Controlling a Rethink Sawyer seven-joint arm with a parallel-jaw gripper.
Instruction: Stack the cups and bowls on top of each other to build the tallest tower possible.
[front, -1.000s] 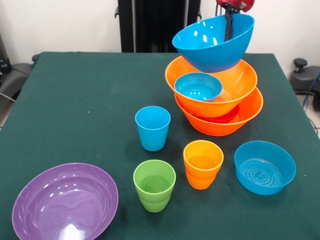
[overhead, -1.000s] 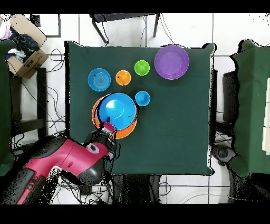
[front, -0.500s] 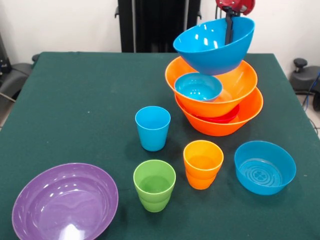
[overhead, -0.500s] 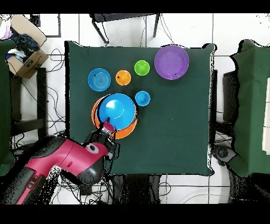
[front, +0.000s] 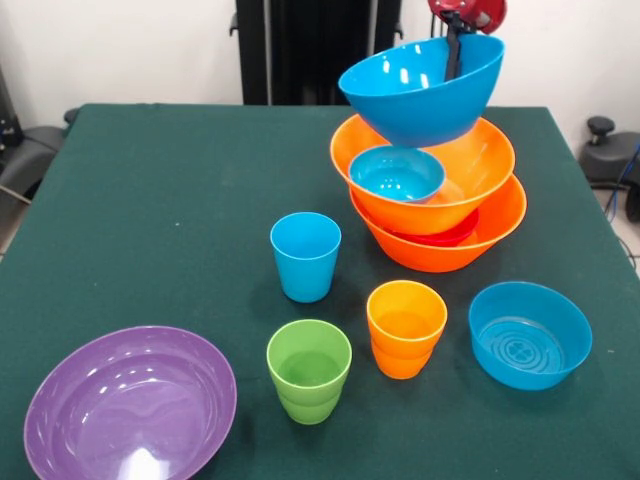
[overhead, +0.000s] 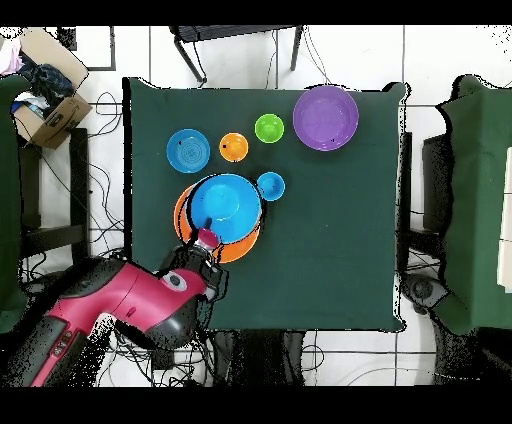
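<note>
I have the tool (front: 455, 45) pinching the far rim of the large blue bowl (front: 420, 90), one finger showing as a dark bar inside the wall, the other hidden behind it. The bowl hangs tilted from that single pinch, its mouth tipped away from the tool, directly above the tower (front: 435, 205). I cannot tell whether its underside touches the rim below.

Below the tool, the tower stands as two large orange bowls nested, the upper one (front: 480, 165) sitting high and skewed on the lower one (front: 440, 250), with a red bowl (front: 450, 236) showing as a sliver between them and a small blue bowl (front: 396, 172) lying inside the upper one.

I judge these pieces to be light, stiff and slick: glossy plastic with thin walls, so a rim pinch is the only sensible hold, and a bowl held this way will swing about the pinch. Set down off-centre, it would likely slide on the plastic beneath and tip the leaning pile.

Further from the tool on the green bench (front: 150, 200) stand the blue cup (front: 305, 257), the green cup (front: 309, 371) and the orange cup (front: 405, 328), all upright, with a second small blue bowl (front: 529, 334) beside the orange cup and the purple bowl (front: 130, 405) farthest out.
</note>
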